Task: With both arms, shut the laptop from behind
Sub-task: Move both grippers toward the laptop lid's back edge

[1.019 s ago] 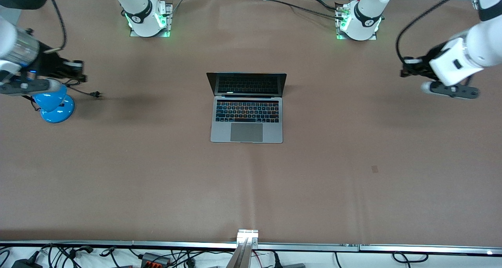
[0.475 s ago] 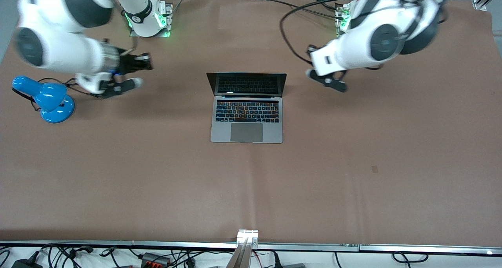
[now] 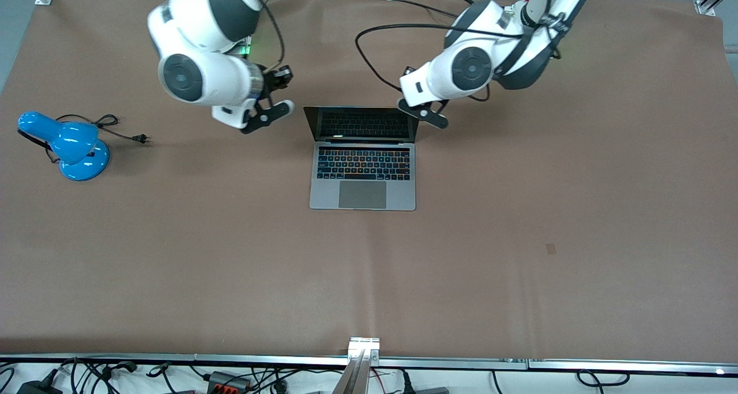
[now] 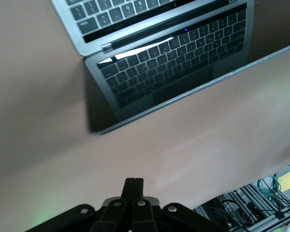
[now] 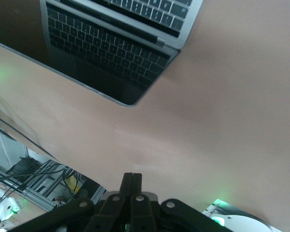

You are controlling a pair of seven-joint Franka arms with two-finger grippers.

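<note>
At the middle of the brown worktop (image 3: pixel 519 221) sits the laptop (image 3: pixel 363 172), open, its grey base flat with the black keyboard and large trackpad toward the front camera and its dark screen standing up at the edge nearer the robots' bases. The screen mirrors the keyboard.

Both arms reach in from their bases toward the lid's two upper corners. The left tool (image 3: pixel 425 114) hangs just beside the screen's corner toward the left arm's end of the worktop, over the bare cloth; I cannot tell whether it touches the lid. In the left wrist view its two fingers (image 4: pixel 134 186) are pressed together with no gap, holding nothing, and the laptop (image 4: pixel 169 63) shows past them, screen edge toward the tool. The right tool (image 3: pixel 275 94) hangs over the worktop near the screen's corner toward the right arm's end, with a clear strip of cloth between it and the lid. Its fingers (image 5: pixel 132 182) are likewise pressed together and empty in the right wrist view, where the laptop (image 5: pixel 111 53) lies apart from them.

Well apart from the laptop, toward the right arm's end of the worktop, a blue desk lamp (image 3: pixel 69 149) rests with its black cord and plug (image 3: pixel 115 126) trailing on the cloth.
</note>
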